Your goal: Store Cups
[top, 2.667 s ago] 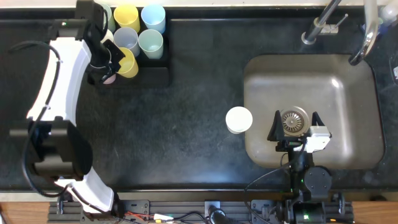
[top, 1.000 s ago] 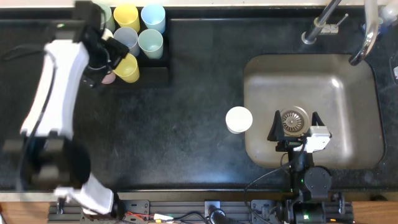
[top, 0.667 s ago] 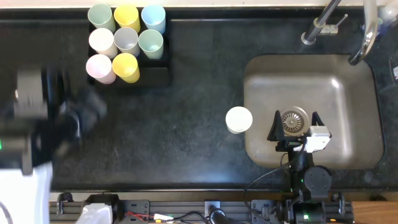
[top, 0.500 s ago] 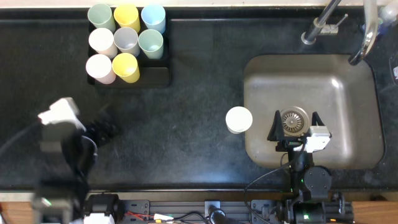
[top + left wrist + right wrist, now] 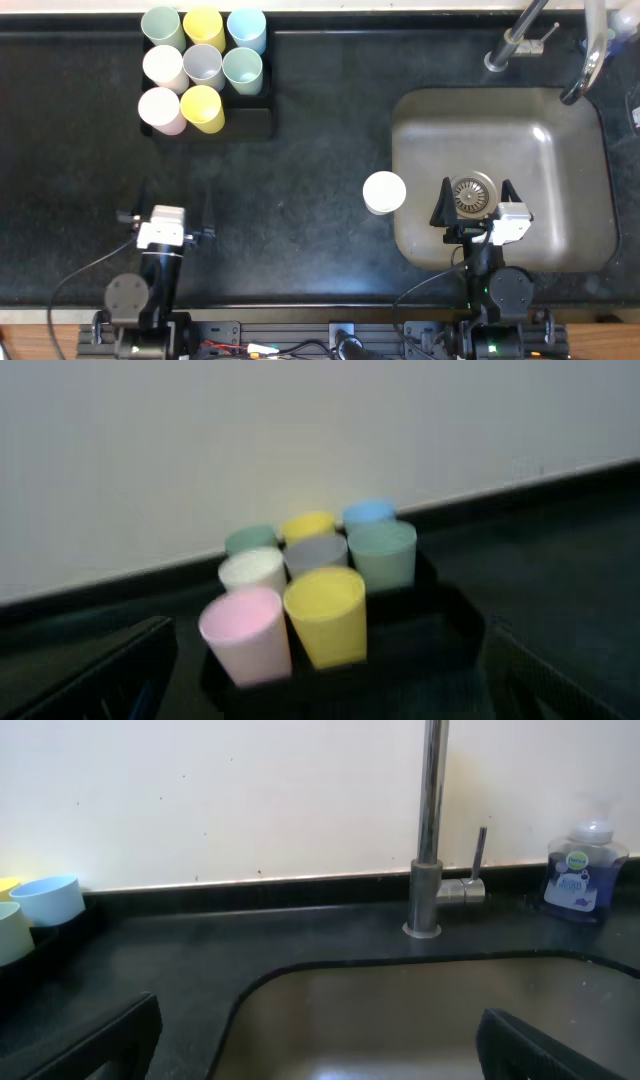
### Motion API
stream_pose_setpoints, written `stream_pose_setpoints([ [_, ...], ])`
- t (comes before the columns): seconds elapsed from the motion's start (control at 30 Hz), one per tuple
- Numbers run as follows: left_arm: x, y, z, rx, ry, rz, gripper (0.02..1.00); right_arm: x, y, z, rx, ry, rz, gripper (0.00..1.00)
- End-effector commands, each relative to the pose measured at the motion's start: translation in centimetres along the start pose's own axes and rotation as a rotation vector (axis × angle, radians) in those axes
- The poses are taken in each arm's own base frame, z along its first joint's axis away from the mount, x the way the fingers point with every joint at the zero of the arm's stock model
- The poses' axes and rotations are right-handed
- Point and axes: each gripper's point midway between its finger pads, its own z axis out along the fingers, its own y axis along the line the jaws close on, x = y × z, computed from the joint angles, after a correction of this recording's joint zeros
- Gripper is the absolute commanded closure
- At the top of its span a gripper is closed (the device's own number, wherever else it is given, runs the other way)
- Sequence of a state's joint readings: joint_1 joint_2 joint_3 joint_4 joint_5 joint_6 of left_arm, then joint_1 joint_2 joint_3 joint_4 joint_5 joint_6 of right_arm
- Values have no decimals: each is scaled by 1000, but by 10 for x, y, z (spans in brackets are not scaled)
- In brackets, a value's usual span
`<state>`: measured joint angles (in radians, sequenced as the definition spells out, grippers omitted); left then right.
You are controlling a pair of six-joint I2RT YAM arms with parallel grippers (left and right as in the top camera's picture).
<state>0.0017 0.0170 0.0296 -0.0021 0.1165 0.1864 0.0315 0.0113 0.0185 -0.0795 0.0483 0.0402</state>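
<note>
At the back left of a dark counter (image 5: 300, 270), a black tray (image 5: 250, 122) holds eight upright cups in three rows. The row nearest the wall has a green cup (image 5: 160, 22), a yellow cup (image 5: 203, 22) and a blue cup (image 5: 246, 25). The middle row has a white cup (image 5: 163, 65), a grey cup (image 5: 203, 65) and a mint cup (image 5: 242, 68). The front row has a pink cup (image 5: 160, 108) touching a second yellow cup (image 5: 203, 106). Well apart from the tray, near the counter's front edge, the left gripper (image 5: 172, 198) is held well above the bare counter. Its fingers are spread wide and hold nothing, and its wrist camera faces the tray. Right of centre, a loose white cup (image 5: 384, 192) stands alone on the counter, just beside the left rim of the sink (image 5: 560, 150). Whether its mouth faces up or down cannot be told. The right gripper (image 5: 475, 197) is over the sink basin near the drain (image 5: 474, 190), close to the loose white cup but not touching it. Its fingers are also spread apart and hold nothing. Behind the sink a metal faucet (image 5: 430, 820) rises from the counter, and a soap bottle (image 5: 585, 870) stands against the wall at the far right.
</note>
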Motion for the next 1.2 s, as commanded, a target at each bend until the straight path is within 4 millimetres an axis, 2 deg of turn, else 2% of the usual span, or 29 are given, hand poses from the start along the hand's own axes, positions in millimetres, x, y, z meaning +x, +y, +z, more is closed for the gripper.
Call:
stream_pose_setpoints([
  [0.03,28,4,-1,-43,91,-150,20,4,0,0,-3,1,-2,3],
  [1.2,27,4,-1,-42,89,-146,20,4,0,0,-3,1,-2,3],
])
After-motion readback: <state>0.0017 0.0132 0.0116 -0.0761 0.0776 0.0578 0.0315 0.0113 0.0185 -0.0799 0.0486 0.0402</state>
